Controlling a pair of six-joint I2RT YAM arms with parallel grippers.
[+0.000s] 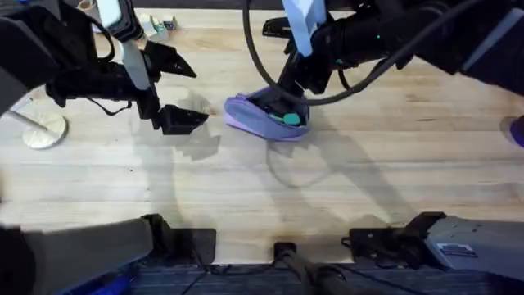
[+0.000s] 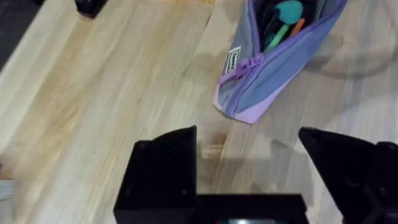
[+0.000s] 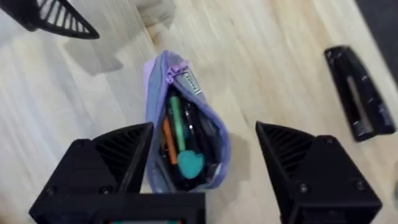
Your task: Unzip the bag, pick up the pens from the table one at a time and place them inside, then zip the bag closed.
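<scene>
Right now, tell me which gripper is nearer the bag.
Right. The right gripper hangs directly over the open bag, jaws spread to either side of it. The left gripper sits off to the bag's side, apart from it, jaws open.

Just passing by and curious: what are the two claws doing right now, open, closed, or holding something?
Left gripper: open, holding nothing, beside the bag.
Right gripper: open, holding nothing, fingers either side of the unzipped bag.
</scene>
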